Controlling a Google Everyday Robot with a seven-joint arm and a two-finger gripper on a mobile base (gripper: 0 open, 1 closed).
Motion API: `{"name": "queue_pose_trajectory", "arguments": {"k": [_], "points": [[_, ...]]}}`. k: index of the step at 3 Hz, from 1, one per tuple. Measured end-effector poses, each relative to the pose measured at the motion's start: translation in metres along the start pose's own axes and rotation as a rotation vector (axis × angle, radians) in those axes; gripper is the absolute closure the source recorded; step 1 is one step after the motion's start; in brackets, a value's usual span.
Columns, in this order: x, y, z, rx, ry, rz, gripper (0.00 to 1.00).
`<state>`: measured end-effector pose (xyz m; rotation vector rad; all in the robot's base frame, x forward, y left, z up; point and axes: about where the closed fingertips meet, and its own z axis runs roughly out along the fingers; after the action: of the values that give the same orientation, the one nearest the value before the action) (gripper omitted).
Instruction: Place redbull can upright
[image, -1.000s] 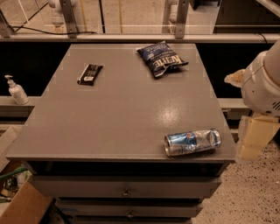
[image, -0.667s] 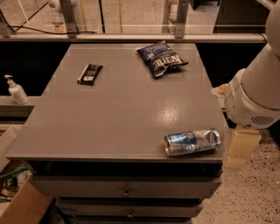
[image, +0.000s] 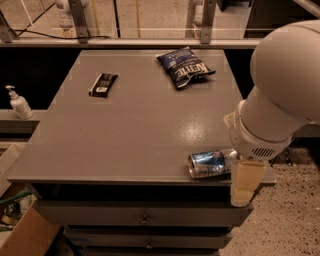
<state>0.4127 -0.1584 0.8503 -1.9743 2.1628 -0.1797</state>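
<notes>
Redbull can (image: 210, 163) is lying on its side at the near right corner of the table (image: 125, 135), close to the near edge, long axis running roughly left-right. So it's not upright, and the job isn't done. My guess is it needs gripping across the body and tipping onto its base, and since it's round and shiny it could easily roll toward that edge if it gets nudged.

The arm (image: 280, 100) fills the right side of the view, and the gripper (image: 246, 181) looks like the pale block hanging under the big joint, hiding the can's right end and dipping past the table's near edge. The jaws are spread, but I honestly can't tell whether it's touching the can at all.

It reads as an approach from the right, which makes sense, because that's the side the can is nearest.

Counting stuff:
- one can
- one chip bag (image: 186, 67), far right of the table
- one dark bar (image: 103, 83), far left
- one pump bottle (image: 19, 102), off the table on a ledge to the left

Bag and bar are well apart from the can — no clutter around it.
</notes>
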Motion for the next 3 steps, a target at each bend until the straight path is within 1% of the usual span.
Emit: {"name": "queue_pose_trajectory", "arguments": {"k": [1, 2, 3], "points": [[-0.01, 0.005, 0.017, -0.019, 0.001, 0.004, 0.0], [-0.023, 0.009, 0.026, -0.033, 0.003, 0.0, 0.0], [-0.038, 0.016, 0.033, -0.044, 0.002, -0.01, 0.16]]}}
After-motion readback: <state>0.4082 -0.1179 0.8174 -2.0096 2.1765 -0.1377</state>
